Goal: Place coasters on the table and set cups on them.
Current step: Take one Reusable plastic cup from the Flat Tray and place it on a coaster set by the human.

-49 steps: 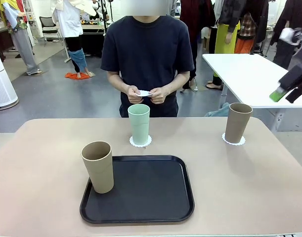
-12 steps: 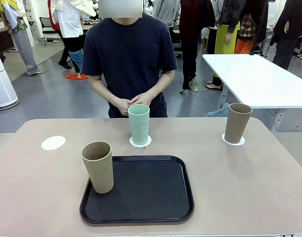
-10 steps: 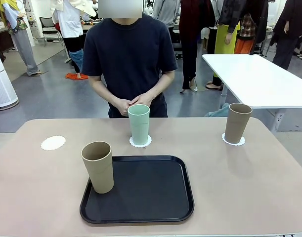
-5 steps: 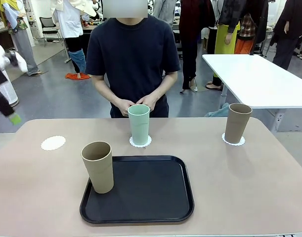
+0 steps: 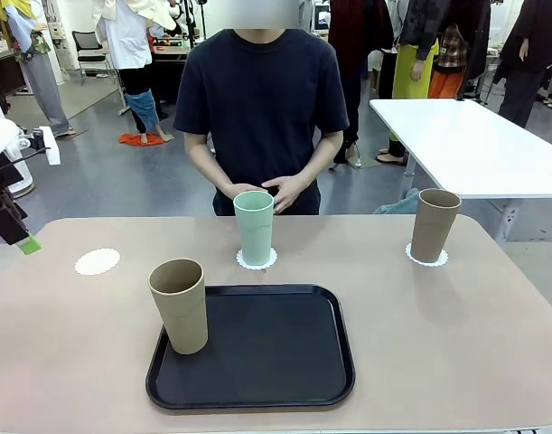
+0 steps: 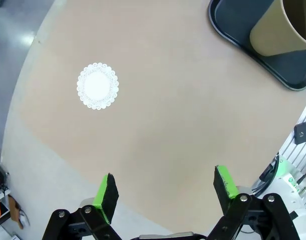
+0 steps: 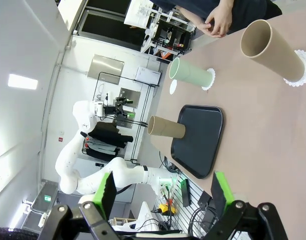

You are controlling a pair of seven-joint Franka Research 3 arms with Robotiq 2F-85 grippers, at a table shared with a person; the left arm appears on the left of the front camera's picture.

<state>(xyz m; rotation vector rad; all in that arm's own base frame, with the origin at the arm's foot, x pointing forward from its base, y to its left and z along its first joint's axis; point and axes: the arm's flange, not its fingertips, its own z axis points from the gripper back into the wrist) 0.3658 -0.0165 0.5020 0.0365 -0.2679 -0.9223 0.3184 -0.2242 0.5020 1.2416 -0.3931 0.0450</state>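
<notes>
A bare white coaster (image 5: 97,261) lies on the table (image 5: 438,344) at the left. The mint green cup (image 5: 254,226) stands on a coaster (image 5: 257,260) at the middle back. One tan cup (image 5: 434,224) stands on a coaster (image 5: 426,259) at the right. Another tan cup (image 5: 179,306) stands on the black tray (image 5: 276,362). My left gripper (image 5: 21,240) hangs open above the table's left edge, left of the bare coaster (image 6: 97,86); its jaws (image 6: 165,187) hold nothing. My right gripper (image 7: 162,190) is open and empty, high up and away from the cups.
A person stands at the far side with both hands (image 5: 266,188) clasped just behind the green cup. A white table (image 5: 465,145) stands at the back right. In the left wrist view the tray's corner (image 6: 228,25) and the tan cup (image 6: 283,25) lie to the upper right.
The person has laid the third coaster at the table's left and drawn the hands back. The right arm has left the front view. My left arm has come in at the left edge.
</notes>
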